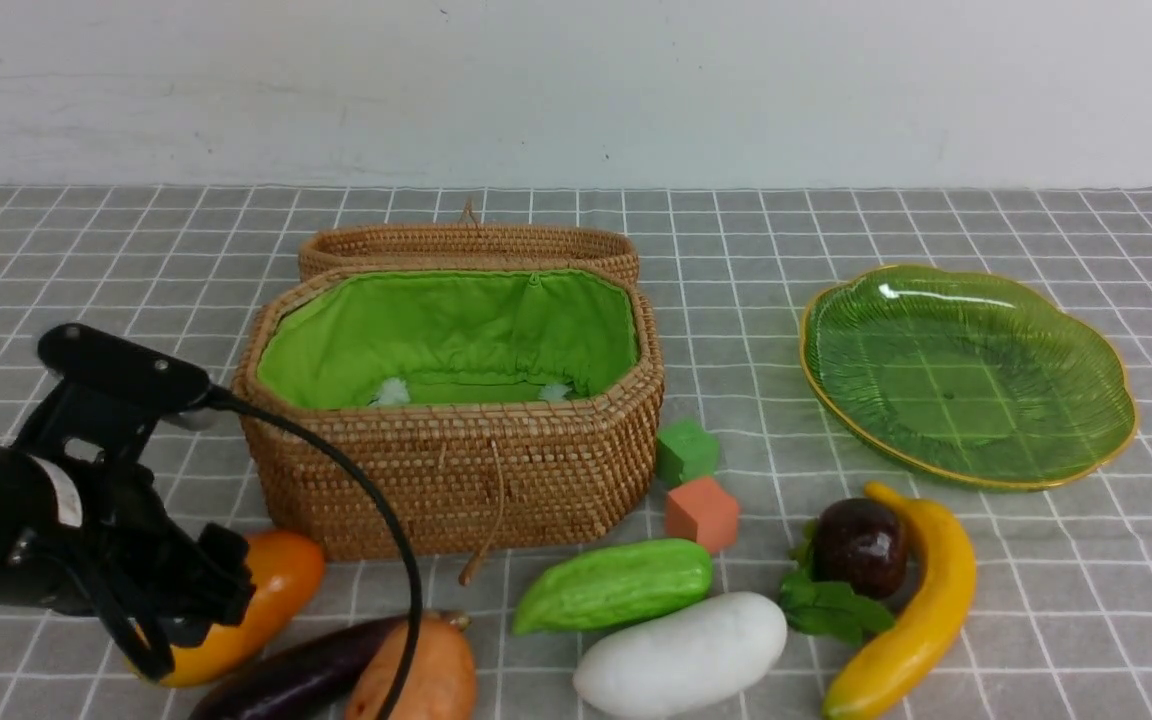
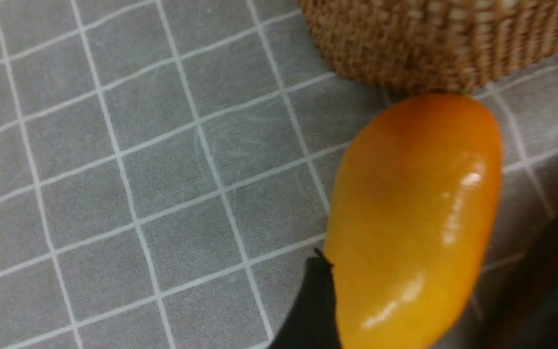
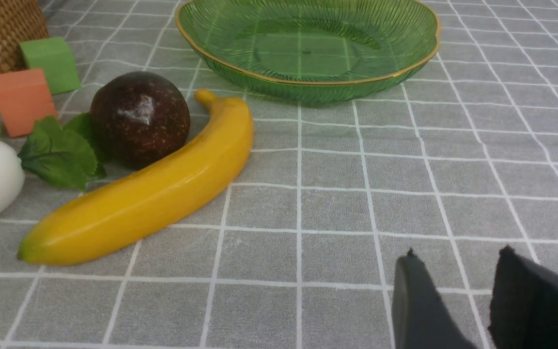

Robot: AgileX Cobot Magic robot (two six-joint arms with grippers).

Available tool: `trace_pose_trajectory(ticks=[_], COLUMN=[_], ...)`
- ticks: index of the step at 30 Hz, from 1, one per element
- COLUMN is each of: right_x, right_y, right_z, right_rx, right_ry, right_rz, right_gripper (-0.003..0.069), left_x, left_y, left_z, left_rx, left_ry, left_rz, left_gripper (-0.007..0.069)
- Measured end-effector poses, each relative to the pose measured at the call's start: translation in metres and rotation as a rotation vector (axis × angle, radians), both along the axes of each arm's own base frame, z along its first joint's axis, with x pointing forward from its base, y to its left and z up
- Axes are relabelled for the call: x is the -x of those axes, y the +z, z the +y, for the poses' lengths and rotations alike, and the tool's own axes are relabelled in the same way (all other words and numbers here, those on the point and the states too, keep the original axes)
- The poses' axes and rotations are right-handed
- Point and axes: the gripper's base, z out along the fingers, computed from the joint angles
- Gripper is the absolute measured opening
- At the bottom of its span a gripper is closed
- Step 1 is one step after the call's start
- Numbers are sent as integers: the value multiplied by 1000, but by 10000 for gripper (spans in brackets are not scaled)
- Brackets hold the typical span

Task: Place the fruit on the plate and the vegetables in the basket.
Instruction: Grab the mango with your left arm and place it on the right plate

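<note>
The counter is covered by a grey cloth (image 1: 1066,620) ruled in white squares, and a plain white wall (image 1: 576,90) is seen behind it. In the front view the basket (image 1: 456,470) is shown open left of centre, its lid (image 1: 466,243) lying behind it, and the plate (image 1: 966,375) is set well apart to the right. The banana (image 1: 921,610) and maroon fruit (image 1: 861,545) are found close together just before the plate, with leaves (image 1: 831,605) beside them. A green gourd (image 1: 616,585), white gourd (image 1: 681,655), eggplant (image 1: 286,680) and tuber (image 1: 436,680) are spread along the near edge, and two cubes (image 1: 701,512) are placed by the basket. The mango (image 1: 281,590) is laid on the cloth just beside the basket, half hidden by the left hand (image 1: 191,590). Only the left wrist view shows one finger (image 2: 310,305) beside it and a dark blur past its other side, so the jaws are read as apart around it. The right hand (image 3: 458,261) is seen only in its own wrist view, its fingers parted above the cloth with nothing gripped.
</note>
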Motion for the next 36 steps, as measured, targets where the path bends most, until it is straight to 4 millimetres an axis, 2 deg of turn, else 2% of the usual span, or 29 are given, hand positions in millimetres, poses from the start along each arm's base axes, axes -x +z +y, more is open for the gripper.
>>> trace_pose_trajectory(ticks=[2,5,9,12,20,25,26,27,28,30,33,34,35,36], right_x=[0,0,0,0,0,0,0,0,0,0,0,0,0,0], right_y=[0,0,0,0,0,0,0,0,0,0,0,0,0,0], right_z=[0,0,0,0,0,0,0,0,0,0,0,0,0,0], right_rx=[0,0,0,0,0,0,0,0,1,2,3,3,3,3], right_ry=[0,0,0,0,0,0,0,0,0,1,1,1,1,1], right_rz=[0,0,0,0,0,0,0,0,0,0,0,0,0,0], right_gripper=[242,242,242,242,242,242,242,242,242,242,242,242,242,242], left_x=[-4,-16,-28,-31,-23,-5,4,4,14,25,43,43,46,46], left_y=[-5,-27,-48,-48,-38,-8,6,5,21,38,71,74,92,101], left_z=[0,-4,-8,-9,-5,2,5,5,8,10,11,10,7,5], left_rx=[-5,-3,-4,3,-18,-34,-34,-35,-28,-2,139,165,298,356], left_ry=[3,10,-2,-5,15,32,36,35,41,48,82,86,107,109], left_rz=[6,36,64,50,81,56,27,28,-14,-82,-265,-289,-416,-476], left_gripper=[657,656,610,566,563,563,563,563,563,561,561,561,561,560])
